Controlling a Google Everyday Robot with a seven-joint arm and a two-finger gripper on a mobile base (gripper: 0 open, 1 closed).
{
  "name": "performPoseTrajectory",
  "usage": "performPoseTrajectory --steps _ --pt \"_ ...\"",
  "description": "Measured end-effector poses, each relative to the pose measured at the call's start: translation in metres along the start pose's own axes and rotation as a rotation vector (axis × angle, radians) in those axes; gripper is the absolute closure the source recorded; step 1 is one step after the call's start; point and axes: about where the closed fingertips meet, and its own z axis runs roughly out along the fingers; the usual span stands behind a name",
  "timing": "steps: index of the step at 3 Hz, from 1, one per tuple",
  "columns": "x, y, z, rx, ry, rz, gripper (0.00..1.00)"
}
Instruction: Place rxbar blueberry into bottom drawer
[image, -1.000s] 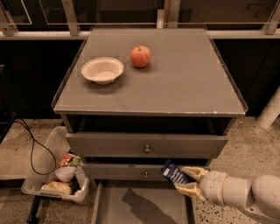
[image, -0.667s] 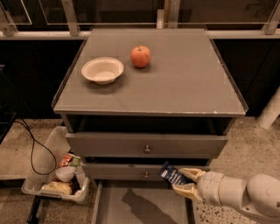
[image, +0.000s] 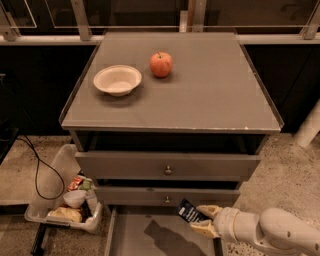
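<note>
The rxbar blueberry (image: 189, 211), a small dark navy bar with white lettering, sits tilted between my gripper's fingers. My gripper (image: 198, 220) comes in from the lower right on a cream arm and is shut on the bar. It holds the bar just above the right side of the bottom drawer (image: 150, 235), which is pulled out and shows a plain grey floor. The bar's shadow falls on the drawer floor.
The two upper drawers (image: 168, 166) with round knobs are closed. On the cabinet top stand a white bowl (image: 117, 79) and a red-orange apple (image: 161, 64). A clear bin of snacks (image: 67, 202) sits on the floor to the left, with a black cable beside it.
My gripper with the bar has moved slightly left, further over the open bottom drawer. Nothing else has moved.
</note>
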Motion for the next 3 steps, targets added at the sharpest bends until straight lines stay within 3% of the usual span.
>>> performPoseTrajectory --steps 3 --pt "0.098 -0.009 0.097 0.025 0.038 -0.004 1.00"
